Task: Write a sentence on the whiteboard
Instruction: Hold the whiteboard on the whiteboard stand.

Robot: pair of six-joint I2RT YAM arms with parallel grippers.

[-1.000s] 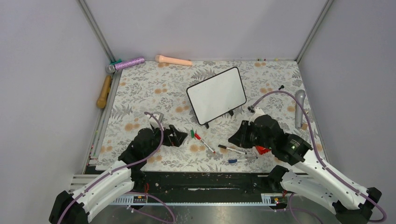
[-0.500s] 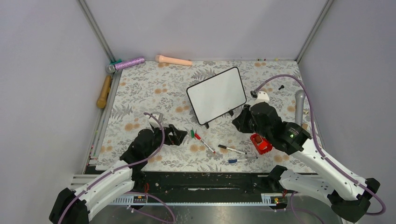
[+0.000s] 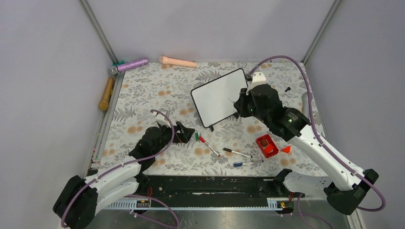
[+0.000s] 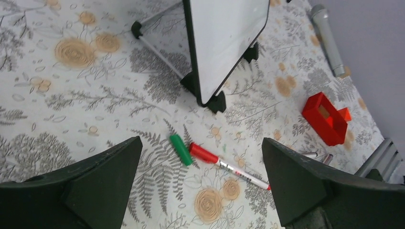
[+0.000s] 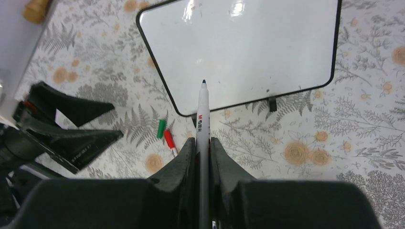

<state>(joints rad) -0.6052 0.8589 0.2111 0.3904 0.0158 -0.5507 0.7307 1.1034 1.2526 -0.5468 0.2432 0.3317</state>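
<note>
Aiming white marker, clamped in right tool, at glossy black-framed whiteboard.
Judged light, slippery, tippy; steady by an edge. Left tool apart.

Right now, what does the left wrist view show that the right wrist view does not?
Only the left wrist view shows the red box, the grey microphone, and the left end effector with its jaws wide open above the mat.

Only the right wrist view shows the right end effector shut on a white marker, with the tip aimed at the whiteboard. It also shows most of the board's face, which is blank.

Both views show the whiteboard, the green cap and the red marker lying beside it.
</note>
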